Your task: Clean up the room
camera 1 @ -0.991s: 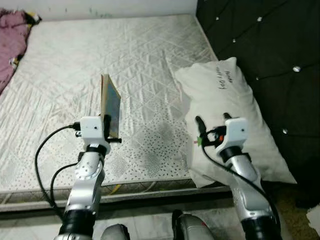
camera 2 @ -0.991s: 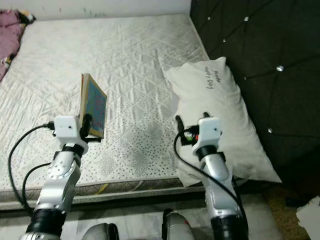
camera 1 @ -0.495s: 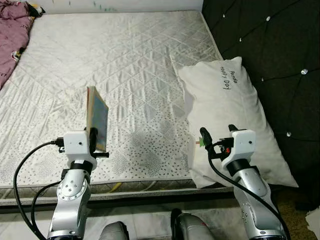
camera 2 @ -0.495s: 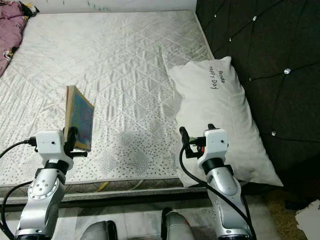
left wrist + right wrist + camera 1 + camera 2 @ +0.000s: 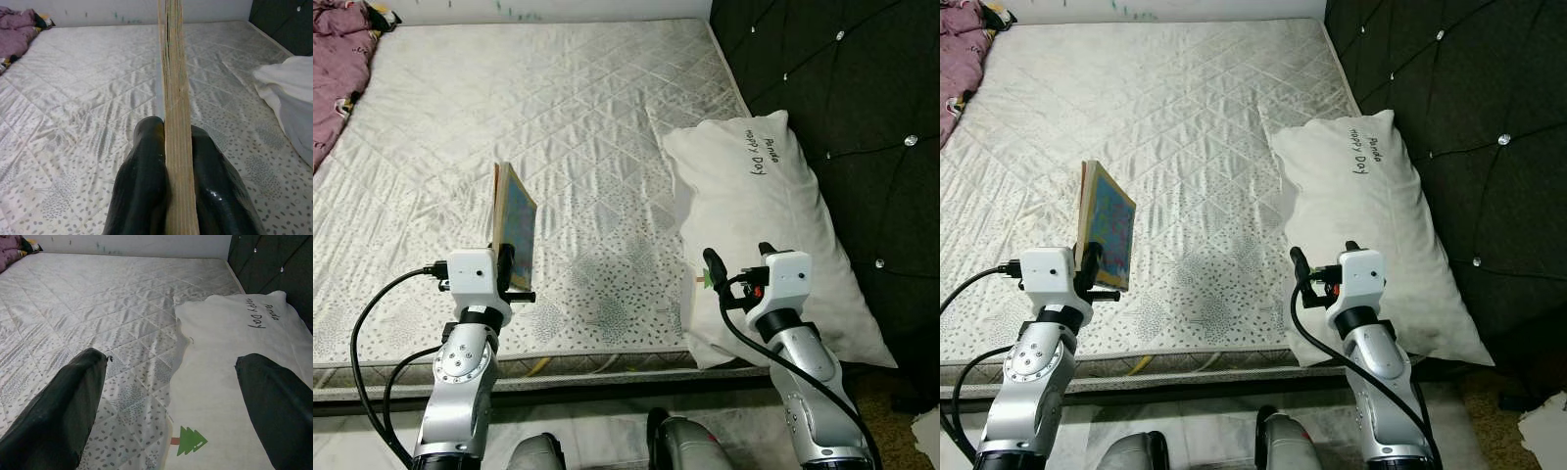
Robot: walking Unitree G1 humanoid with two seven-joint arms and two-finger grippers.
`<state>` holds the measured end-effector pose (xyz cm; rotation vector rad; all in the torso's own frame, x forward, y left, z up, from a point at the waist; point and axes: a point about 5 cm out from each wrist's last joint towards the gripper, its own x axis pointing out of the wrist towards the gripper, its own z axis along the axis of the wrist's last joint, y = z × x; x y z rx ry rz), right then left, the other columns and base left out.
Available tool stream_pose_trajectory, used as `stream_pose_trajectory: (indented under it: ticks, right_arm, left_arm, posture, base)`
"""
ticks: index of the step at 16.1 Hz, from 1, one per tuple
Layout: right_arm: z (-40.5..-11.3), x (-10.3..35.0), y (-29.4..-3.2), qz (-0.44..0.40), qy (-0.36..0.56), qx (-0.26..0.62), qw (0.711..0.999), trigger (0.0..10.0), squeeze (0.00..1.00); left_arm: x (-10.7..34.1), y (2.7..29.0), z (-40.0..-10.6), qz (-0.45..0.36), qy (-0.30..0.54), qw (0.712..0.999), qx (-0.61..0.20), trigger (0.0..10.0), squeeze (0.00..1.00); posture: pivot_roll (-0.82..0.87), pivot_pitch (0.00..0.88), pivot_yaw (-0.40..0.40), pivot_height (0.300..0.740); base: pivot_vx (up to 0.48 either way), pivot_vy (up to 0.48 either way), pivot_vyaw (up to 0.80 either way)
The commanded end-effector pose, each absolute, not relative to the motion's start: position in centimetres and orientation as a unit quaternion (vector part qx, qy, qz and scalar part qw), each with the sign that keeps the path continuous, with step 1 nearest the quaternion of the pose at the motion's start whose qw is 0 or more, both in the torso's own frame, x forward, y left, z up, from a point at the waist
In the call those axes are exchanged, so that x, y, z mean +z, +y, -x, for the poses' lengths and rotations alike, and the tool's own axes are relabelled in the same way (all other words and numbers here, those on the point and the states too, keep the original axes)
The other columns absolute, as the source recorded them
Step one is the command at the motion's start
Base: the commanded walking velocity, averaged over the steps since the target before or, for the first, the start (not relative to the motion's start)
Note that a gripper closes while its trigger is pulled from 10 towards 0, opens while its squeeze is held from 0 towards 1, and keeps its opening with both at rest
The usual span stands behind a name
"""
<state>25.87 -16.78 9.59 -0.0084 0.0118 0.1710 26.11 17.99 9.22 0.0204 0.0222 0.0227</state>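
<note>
my left claw [image 5: 512, 262] has nudged the clamped book [image 5: 514, 223] inward, upright over the bed [image 5: 558, 127]; right claw [image 5: 736, 262] stays apart above the pillow [image 5: 754, 196], so i'm still just carrying.

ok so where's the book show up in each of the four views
Left eye view: the book stands upright over the mattress, clamped in the left gripper, left of centre.
Right eye view: same book, nearer the left edge.
Left wrist view: its page edge runs up the middle, between the fingers.
Right wrist view: not in it.
Shared landmark: the white pillow.
</note>
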Motion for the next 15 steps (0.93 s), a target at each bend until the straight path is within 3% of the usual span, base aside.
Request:
stream_pose_trajectory:
  ticks: [1,4,15]
  right_arm:
    - [-25.86,9.88,-16.92,0.002,0.004,0.086,0.996,10.0,0.00]
    - [-25.92,9.87,-16.88,0.003,0.006,0.090,0.996,10.0,0.00]
    - [-26.03,9.77,-16.83,0.002,0.010,0.096,0.995,10.0,0.00]
  left_arm:
    - [10.34,17.95,-26.39,-0.012,-0.012,1.000,0.009,10.0,0.00]
    - [10.28,17.93,-26.44,-0.009,-0.009,1.000,0.010,10.0,0.00]
    - [10.51,17.57,-27.08,-0.010,-0.015,1.000,0.009,10.0,0.00]
  posture:
    - [-0.06,0.185,0.012,0.740]
    - [-0.06,0.187,0.008,0.736]
    - [-0.06,0.187,0.007,0.601]
  base:
    - [0.000,0.000,0.00]
    - [0.000,0.000,0.00]
    - [0.000,0.000,0.00]
